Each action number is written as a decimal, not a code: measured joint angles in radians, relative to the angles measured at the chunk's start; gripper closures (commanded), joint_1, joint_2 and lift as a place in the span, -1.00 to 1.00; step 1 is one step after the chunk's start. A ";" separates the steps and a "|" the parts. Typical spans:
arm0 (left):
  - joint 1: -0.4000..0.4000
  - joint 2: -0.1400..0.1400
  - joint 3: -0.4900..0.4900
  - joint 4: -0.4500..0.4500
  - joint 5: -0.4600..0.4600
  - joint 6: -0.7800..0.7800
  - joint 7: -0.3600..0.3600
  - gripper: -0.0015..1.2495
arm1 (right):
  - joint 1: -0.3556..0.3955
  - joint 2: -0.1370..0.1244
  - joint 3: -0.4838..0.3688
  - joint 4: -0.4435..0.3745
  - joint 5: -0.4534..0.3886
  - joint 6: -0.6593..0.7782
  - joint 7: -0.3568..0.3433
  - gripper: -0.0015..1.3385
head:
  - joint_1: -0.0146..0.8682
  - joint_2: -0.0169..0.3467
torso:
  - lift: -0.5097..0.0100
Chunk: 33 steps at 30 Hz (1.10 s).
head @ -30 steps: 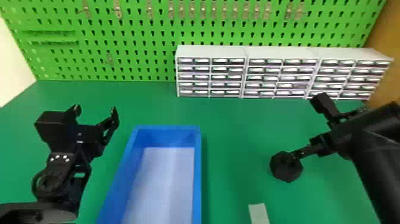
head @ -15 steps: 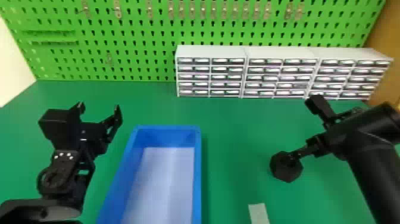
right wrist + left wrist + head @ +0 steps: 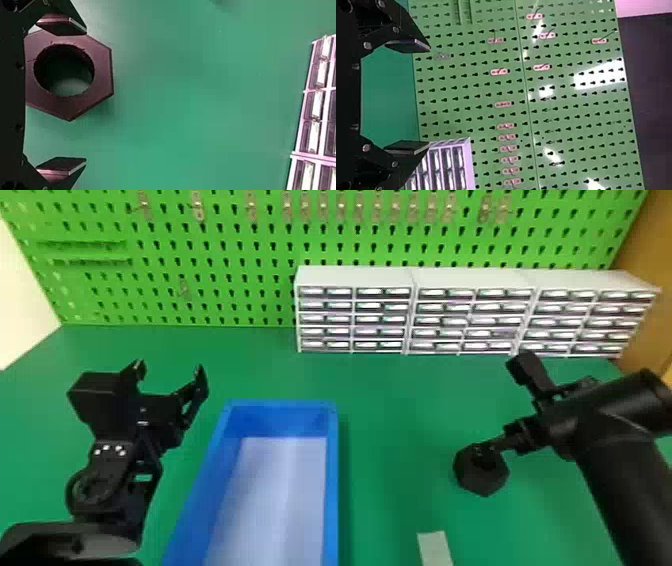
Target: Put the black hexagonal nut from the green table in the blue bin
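Black hexagonal nut (image 3: 480, 482): lay on the smooth green table (image 3: 400, 390), in the lower right of the head view, well apart from the long blue rectangular bin (image 3: 331, 490).
Hole in the nut: appeared large and round in the right wrist view, with green table visible through it.
Right gripper (image 3: 500, 409): reached in from the right of the head view, with one finger over the nut and the other toward the drawer cabinets. Held both flat black fingers (image 3: 63, 23) spread wide, with the nut near one of them and well apart from the other. Had not clamped the nut.
Left gripper (image 3: 170, 367): showed at the left of the head view, beside the far end of the bin. Kept both flat black fingers (image 3: 409, 44) apart, with nothing between them.
Blue bin: ran from the centre of the head view down to the bottom edge, left of the nut. Had a pale, whitish floor inside tall blue walls.
Pale flat strip (image 3: 434, 547): lay at the bottom edge of the head view, between bin and right arm.
White drawer cabinets (image 3: 355, 277): stood side by side on the table at the upper right, against the bright green perforated pegboard (image 3: 350, 240).
Small metal hooks (image 3: 198, 205): hung on the pegboard, mostly in a row along the top.
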 measured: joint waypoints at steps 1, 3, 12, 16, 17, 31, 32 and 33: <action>0.000 0.000 0.000 0.000 0.000 0.000 0.000 -0.36 | 0.000 0.001 0.002 0.005 -0.003 -0.002 -0.003 -0.78 | 0.52 -0.59 | 0.59; 0.000 0.000 0.000 0.001 0.001 -0.001 0.000 -0.36 | -0.001 0.001 0.005 0.012 -0.006 -0.004 -0.006 -0.78 | 0.52 -0.59 | 0.59; -0.002 0.000 0.000 0.002 0.003 -0.008 0.000 -0.36 | -0.003 -0.003 0.023 0.031 -0.014 -0.007 -0.009 -0.78 | 0.52 -0.59 | 0.59; -0.002 0.000 0.001 0.002 0.004 -0.010 0.000 -0.36 | 0.000 -0.006 0.024 0.032 -0.017 -0.007 -0.009 -0.78 | 0.52 -0.59 | 0.59; -0.002 0.000 0.001 0.002 0.005 -0.011 0.000 -0.36 | 0.001 -0.006 0.024 0.032 -0.018 -0.007 -0.009 -0.78 | 0.52 -0.59 | 0.59; -0.008 0.000 0.001 0.003 0.005 -0.017 0.000 -0.36 | 0.015 -0.011 0.026 0.053 -0.022 -0.009 -0.009 -0.78 | 0.52 -0.59 | 0.59; -0.008 0.000 0.001 0.003 0.006 -0.017 0.000 -0.36 | 0.016 -0.011 0.027 0.055 -0.022 -0.010 -0.009 -0.78 | 0.52 -0.59 | 0.59; -0.008 0.000 0.001 0.003 0.006 -0.018 0.000 -0.36 | 0.017 -0.011 0.027 0.057 -0.022 -0.010 -0.009 -0.78 | 0.52 -0.59 | 0.59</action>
